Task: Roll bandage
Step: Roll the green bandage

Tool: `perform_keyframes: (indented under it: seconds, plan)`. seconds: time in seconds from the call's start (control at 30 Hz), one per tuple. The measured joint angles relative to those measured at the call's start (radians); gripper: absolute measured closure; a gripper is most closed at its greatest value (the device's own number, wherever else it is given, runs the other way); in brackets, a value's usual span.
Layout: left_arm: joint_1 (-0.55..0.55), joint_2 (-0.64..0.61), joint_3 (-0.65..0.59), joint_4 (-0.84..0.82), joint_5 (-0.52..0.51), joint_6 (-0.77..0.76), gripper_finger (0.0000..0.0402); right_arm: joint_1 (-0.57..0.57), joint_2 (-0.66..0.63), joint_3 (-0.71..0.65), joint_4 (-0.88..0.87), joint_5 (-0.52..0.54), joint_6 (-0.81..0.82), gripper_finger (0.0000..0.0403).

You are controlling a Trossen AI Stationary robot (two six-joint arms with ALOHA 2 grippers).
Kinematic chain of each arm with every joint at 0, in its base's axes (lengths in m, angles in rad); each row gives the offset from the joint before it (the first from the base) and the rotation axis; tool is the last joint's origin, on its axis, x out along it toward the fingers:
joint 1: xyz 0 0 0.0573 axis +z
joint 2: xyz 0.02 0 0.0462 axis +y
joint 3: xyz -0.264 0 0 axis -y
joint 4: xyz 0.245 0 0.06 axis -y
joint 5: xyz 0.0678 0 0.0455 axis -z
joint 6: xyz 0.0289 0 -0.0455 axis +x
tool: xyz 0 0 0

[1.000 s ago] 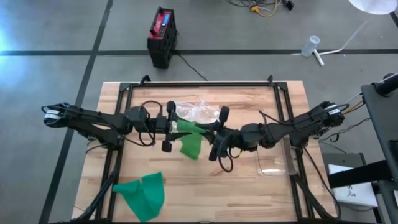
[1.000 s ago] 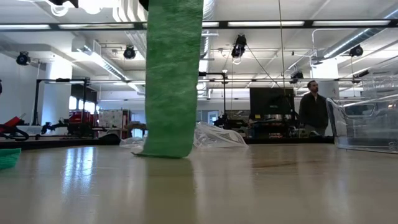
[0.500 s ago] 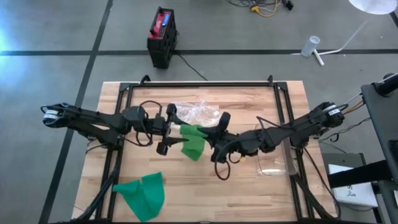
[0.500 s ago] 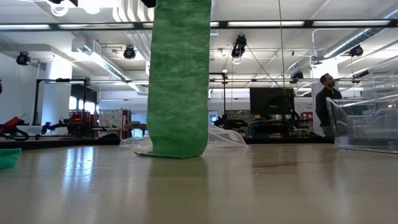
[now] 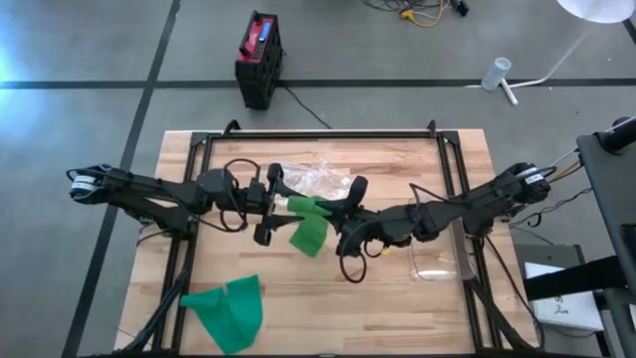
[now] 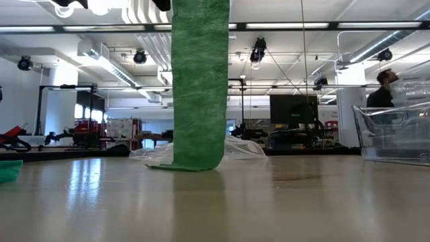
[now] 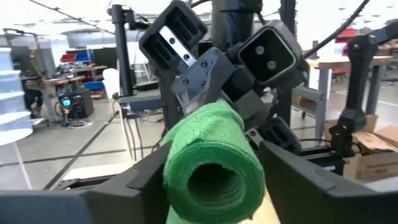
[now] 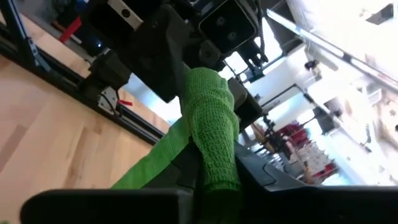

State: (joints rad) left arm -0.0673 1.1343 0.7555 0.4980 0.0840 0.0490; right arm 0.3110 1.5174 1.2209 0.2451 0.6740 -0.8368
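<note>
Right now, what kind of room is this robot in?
Probably a robotics lab or workshop: a wooden table on a concrete floor, ceiling lights and ducts, and benches with monitors behind.

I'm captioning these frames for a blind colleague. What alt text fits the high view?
Seen from above, two dark robot arms meet over the middle of a wooden table, the left gripper open around a green bandage that the right gripper holds, its loose end hanging down. A second green bandage lies near the table's front left edge, and crumpled clear plastic lies behind the grippers.
</note>
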Motion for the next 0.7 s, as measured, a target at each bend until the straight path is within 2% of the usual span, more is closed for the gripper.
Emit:
perform_keyframes:
  seconds: [0.1,0.27,0.33,0.47,0.57,0.7]
  plan:
    - [-0.001,0.000,0.000,0.002,-0.035,-0.009,0.0249,-0.002,0.007,0.000,-0.003,0.005,0.067,0.0331]
    - [-0.001,0.000,0.000,0.004,-0.043,0.015,0.0371,0.004,0.009,0.000,-0.006,0.007,0.206,0.0273]
    - [-0.002,-0.002,0.000,0.005,-0.044,0.021,0.0379,0.011,0.000,0.000,-0.010,0.006,0.257,0.0245]
    - [-0.002,-0.004,0.001,0.003,-0.045,0.051,0.0363,0.023,-0.043,0.016,-0.063,-0.018,0.420,0.0192]
    - [-0.001,-0.003,0.001,-0.008,-0.034,0.083,0.0366,0.016,-0.085,0.030,-0.148,-0.109,0.560,0.0164]
    - [-0.002,-0.003,0.001,-0.004,0.041,0.121,0.0376,-0.016,-0.107,0.034,-0.187,-0.210,0.685,0.0148]
